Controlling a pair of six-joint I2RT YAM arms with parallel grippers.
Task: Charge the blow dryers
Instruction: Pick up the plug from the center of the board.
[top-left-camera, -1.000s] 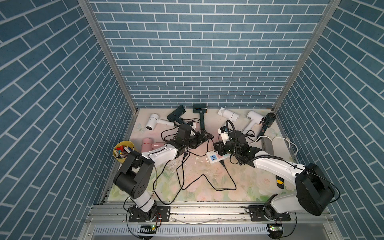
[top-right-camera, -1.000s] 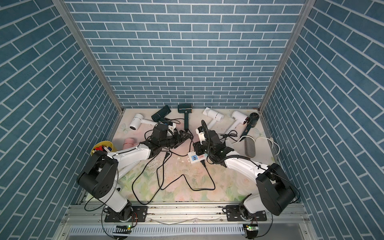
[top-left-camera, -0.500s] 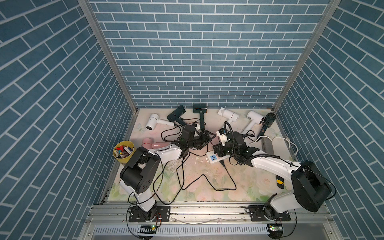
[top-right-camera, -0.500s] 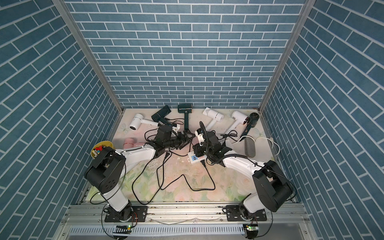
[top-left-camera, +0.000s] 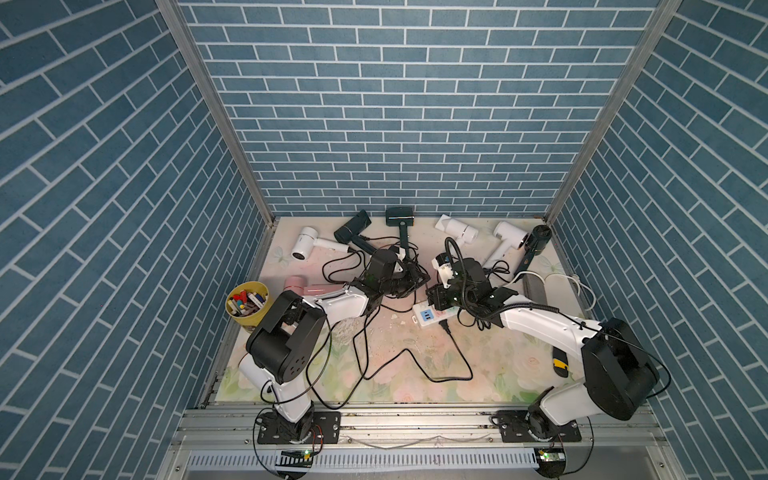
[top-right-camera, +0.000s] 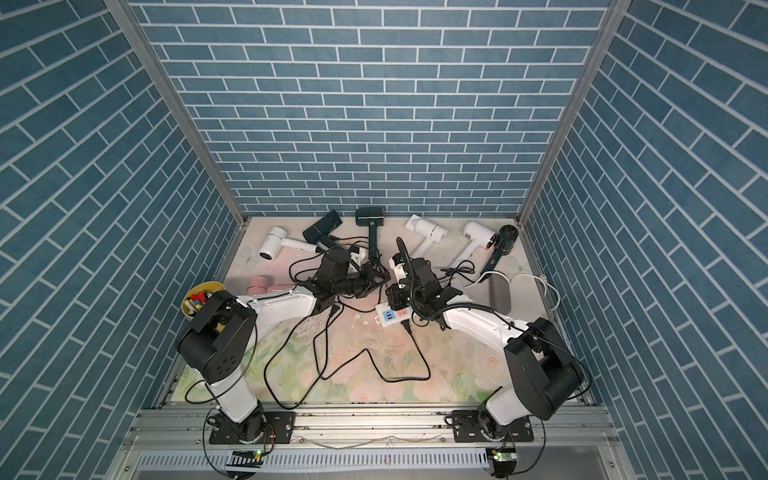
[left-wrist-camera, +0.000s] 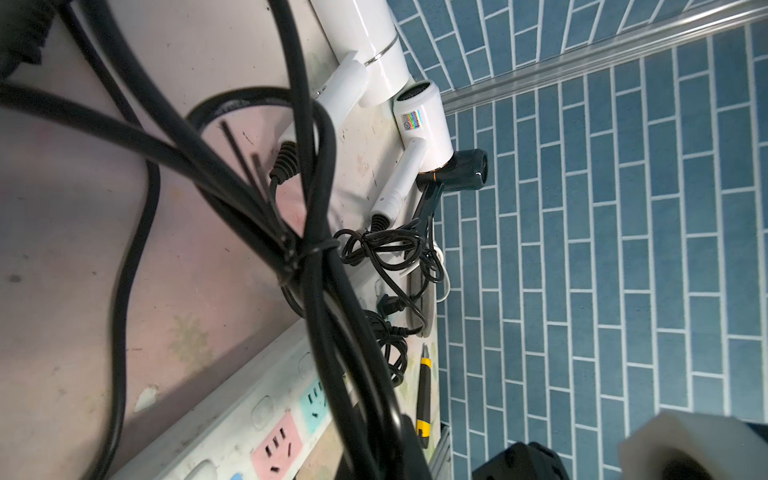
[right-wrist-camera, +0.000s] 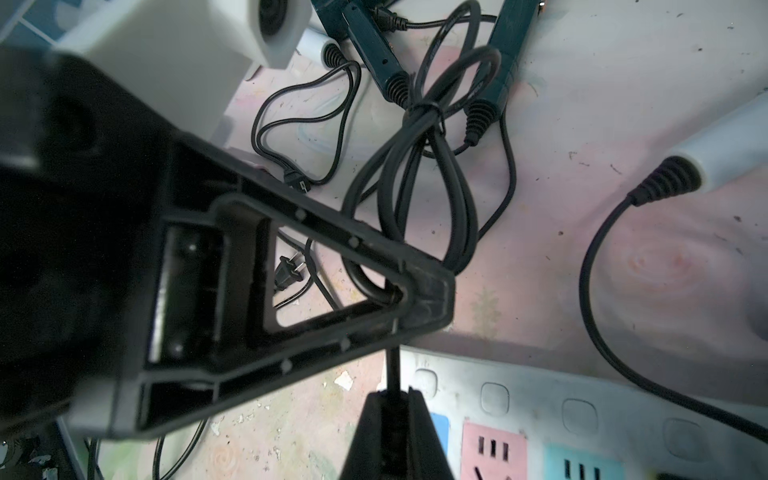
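In both top views the dryers (top-left-camera: 457, 228) lie on the mat (top-left-camera: 498, 374) along the back wall, with their cords trailing forward. A pink dryer (top-left-camera: 296, 284) lies apart at the left, near a yellow cup (top-left-camera: 244, 319). Both arms reach to the middle. The left gripper (top-left-camera: 411, 282) sits in a tangle of black cord, and the right gripper (top-right-camera: 392, 296) is just beside it over one end of a white strip (top-left-camera: 428, 318). From up here I cannot tell how either pincer stands. In the left wrist view a tied cord bundle (left-wrist-camera: 316, 249) runs close past the lens and over the strip. Two white dryers and a black one lie beyond it, with a knife (left-wrist-camera: 424, 395) nearby. In the right wrist view the left gripper (right-wrist-camera: 411, 299) has its tips pressed together on a loop of the cord bundle. The right gripper (right-wrist-camera: 392, 432) is pinching a thin cord (right-wrist-camera: 392, 365) just above the strip's sockets.
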